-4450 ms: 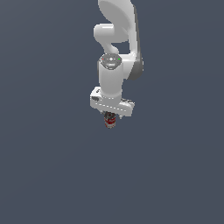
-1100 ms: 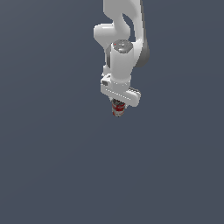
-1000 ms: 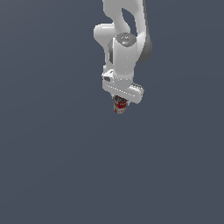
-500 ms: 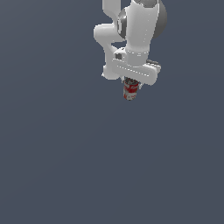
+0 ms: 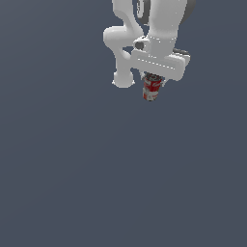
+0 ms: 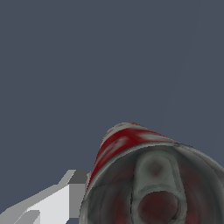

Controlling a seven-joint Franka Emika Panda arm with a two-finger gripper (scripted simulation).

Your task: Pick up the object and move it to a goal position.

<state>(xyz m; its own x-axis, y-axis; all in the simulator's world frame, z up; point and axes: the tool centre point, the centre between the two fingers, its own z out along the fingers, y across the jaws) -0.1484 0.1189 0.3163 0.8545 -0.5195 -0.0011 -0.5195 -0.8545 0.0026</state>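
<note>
Can (image 5: 151, 89) hangs under the white tool (image 5: 153, 80), tilted slightly, its top end up between the fingers. Tool clamped on can; wrist view shows one finger (image 6: 52, 205) against the can's (image 6: 144, 175) side

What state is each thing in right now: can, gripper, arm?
can: held in the gripper, hanging below it, roughly upright with a slight tilt, top end facing the wrist camera
gripper: shut on the can, one finger showing beside it
arm: raised near the exterior view's top, wrist pointing down
</note>
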